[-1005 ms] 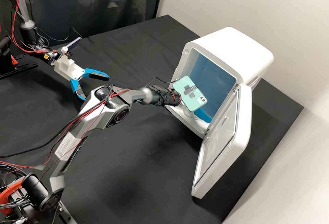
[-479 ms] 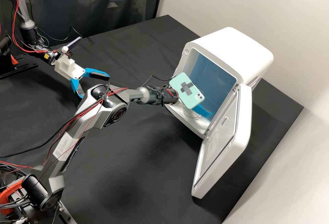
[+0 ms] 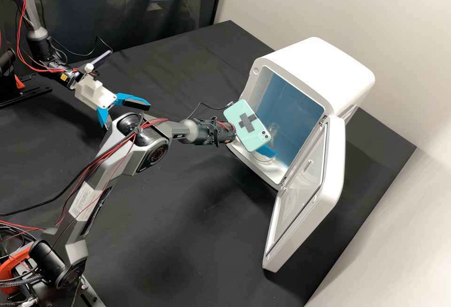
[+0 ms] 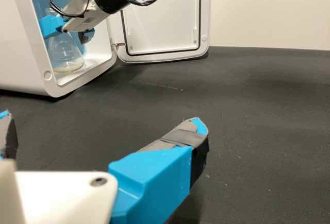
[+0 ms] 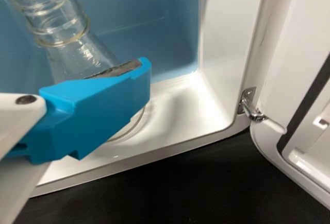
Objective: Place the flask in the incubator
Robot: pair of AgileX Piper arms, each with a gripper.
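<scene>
Flanking the flask (image 5: 62,33), right jaws seem parted (one hidden); left jaws open.

No legible text, nos. or signs anywhere. White label (image 3: 81,204) on near link of right arm (image 3: 127,156), low left in scene: carries print, too small to read. Small pale tag (image 3: 177,134) on same arm farther right, toward wrist: illegible too. Incubator door (image 3: 331,170), hanging open at right: faint grey marks on inner panel, poss. print, can't make out.
</scene>
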